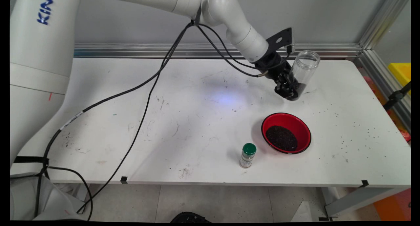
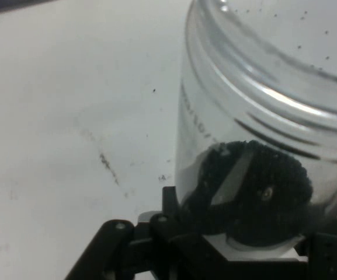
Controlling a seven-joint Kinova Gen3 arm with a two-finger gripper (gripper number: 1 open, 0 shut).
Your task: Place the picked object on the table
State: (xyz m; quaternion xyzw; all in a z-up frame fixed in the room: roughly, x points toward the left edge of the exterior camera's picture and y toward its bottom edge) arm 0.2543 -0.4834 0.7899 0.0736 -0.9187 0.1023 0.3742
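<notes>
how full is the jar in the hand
Nearly empty: the clear jar has only a small dark heap of grains at its bottom, lid off, held tilted by the hand.

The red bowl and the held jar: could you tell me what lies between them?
Only bare white table separates the red bowl from the jar, as the main view shows.

The gripper (image 2: 244,239) is closed on a clear jar (image 2: 261,116), its black linkage rising from the bottom edge. The jar tilts, its threaded open mouth toward the upper right. A heap of dark grains (image 2: 256,192) lies in the jar's bottom. Behind lies the scuffed white table (image 2: 69,116).
</notes>
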